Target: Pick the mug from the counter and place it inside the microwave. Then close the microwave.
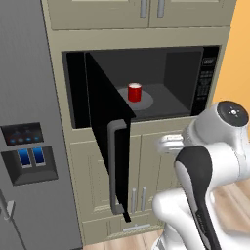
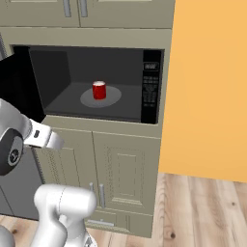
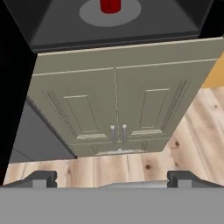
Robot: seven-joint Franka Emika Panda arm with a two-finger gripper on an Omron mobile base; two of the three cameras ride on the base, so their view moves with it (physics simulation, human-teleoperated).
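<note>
You have one mug (image 1: 135,92), one microwave (image 1: 171,78) and one gripper (image 3: 112,178) here. The mug is red and stands upright on the round grey plate (image 1: 146,101) inside the microwave, in the upper middle of the left base view. The microwave door (image 1: 105,132) swings wide open toward the lower left, with its grey handle (image 1: 115,166) on the near edge. There is bare dark floor all around the mug. In the hand view your gripper sits at the bottom, jaws spread wide and holding nothing. The mug is at the top edge there, well apart from the gripper. Two cupboard doors (image 3: 118,105) lie between them.
</note>
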